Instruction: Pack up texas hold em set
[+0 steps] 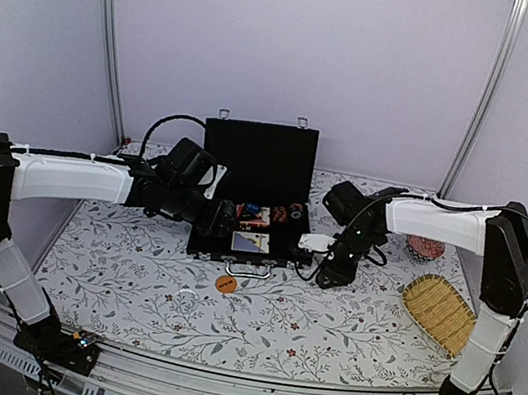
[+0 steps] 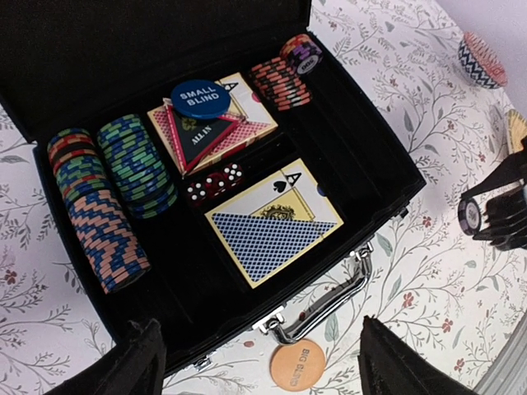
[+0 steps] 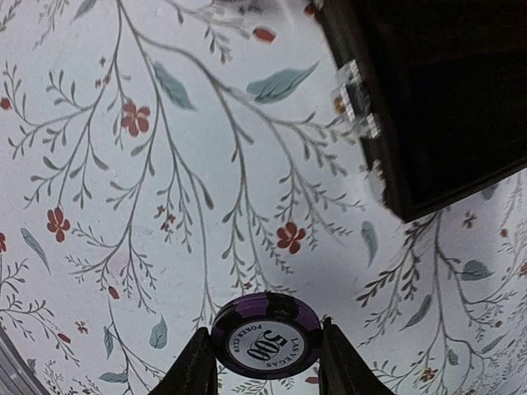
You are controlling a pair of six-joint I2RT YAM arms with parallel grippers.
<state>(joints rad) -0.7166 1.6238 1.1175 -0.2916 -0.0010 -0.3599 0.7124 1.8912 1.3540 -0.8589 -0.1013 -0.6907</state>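
The black case (image 1: 255,161) lies open at the table's middle, lid up. In the left wrist view its tray (image 2: 370,156) holds rows of multicoloured chips (image 2: 103,226), two card decks (image 2: 272,222), red dice (image 2: 214,183) and a blue "small blind" disc (image 2: 200,99). The orange "big blind" disc (image 2: 297,364) lies on the cloth just in front of the silver handle (image 2: 325,304); it also shows in the top view (image 1: 226,284). My left gripper (image 2: 263,370) hangs open and empty over the case's front edge. My right gripper (image 3: 266,354) is shut on a purple 500 chip (image 3: 266,336), right of the case.
A woven yellow basket (image 1: 440,310) sits at the right, with a red patterned dish (image 1: 425,248) behind it. The floral cloth (image 1: 129,276) covers the table. The case's corner and a latch (image 3: 358,103) lie close to my right gripper.
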